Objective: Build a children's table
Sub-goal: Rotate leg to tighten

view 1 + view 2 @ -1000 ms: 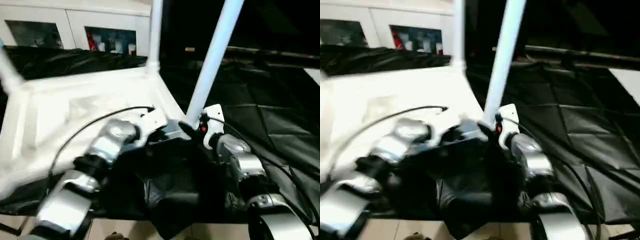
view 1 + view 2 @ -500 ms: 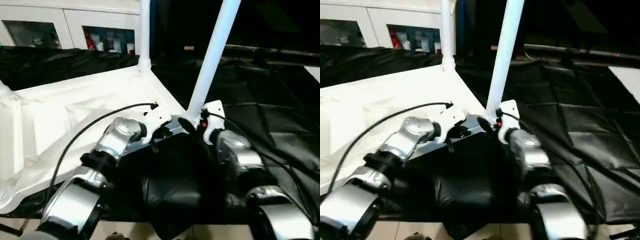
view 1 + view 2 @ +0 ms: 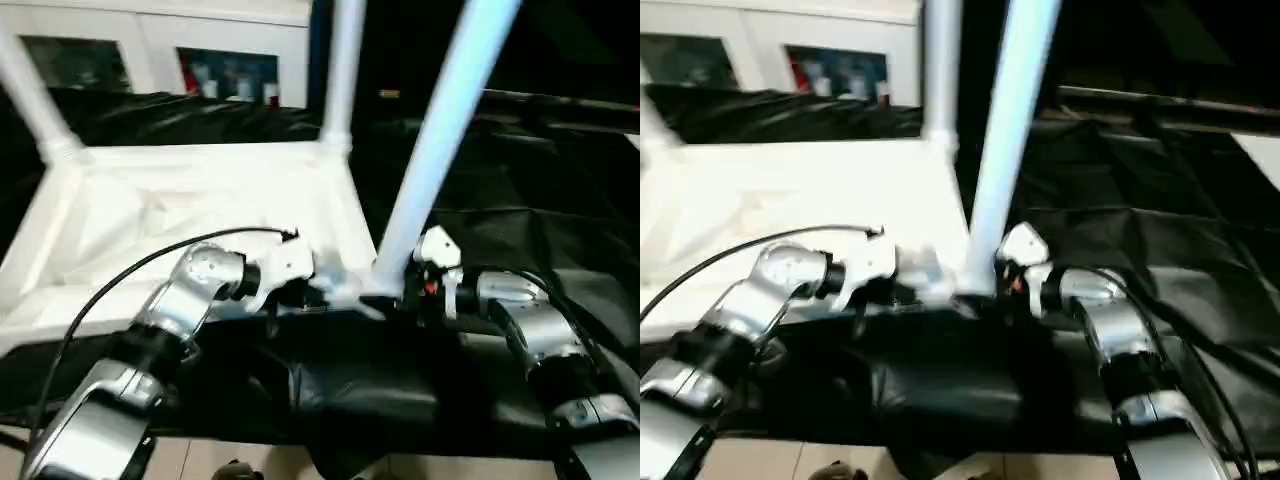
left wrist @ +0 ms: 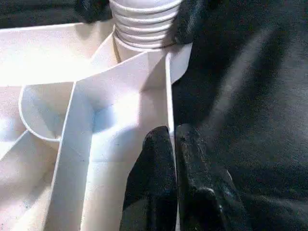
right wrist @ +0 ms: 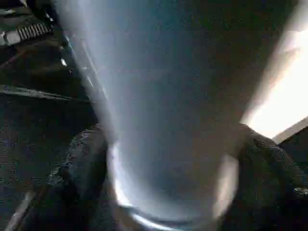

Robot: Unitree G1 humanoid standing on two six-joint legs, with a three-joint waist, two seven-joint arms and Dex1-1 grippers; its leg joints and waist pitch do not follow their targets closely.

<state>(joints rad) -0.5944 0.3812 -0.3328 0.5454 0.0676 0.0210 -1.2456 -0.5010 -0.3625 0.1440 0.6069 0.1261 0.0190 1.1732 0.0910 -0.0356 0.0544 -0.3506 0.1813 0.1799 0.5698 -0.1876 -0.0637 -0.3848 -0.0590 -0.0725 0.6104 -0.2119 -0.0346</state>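
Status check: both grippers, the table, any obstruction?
Left gripper shut on tabletop edge wall. Right gripper straddles the near leg at its base. Three legs upright in sockets. Nothing in the way.

The tabletop [image 3: 200, 200] is smooth white plastic, its ribbed underside faintly glossy. The nearest leg [image 3: 440, 150] is a smooth white tube with a ridged, threaded base [image 4: 144, 24]. Crinkled black cloth [image 3: 540, 200] beside the tabletop looks slightly shiny. The forearms [image 3: 190, 290] are brushed silver metal; the left tool's fingers [image 4: 159, 183] are matt black.
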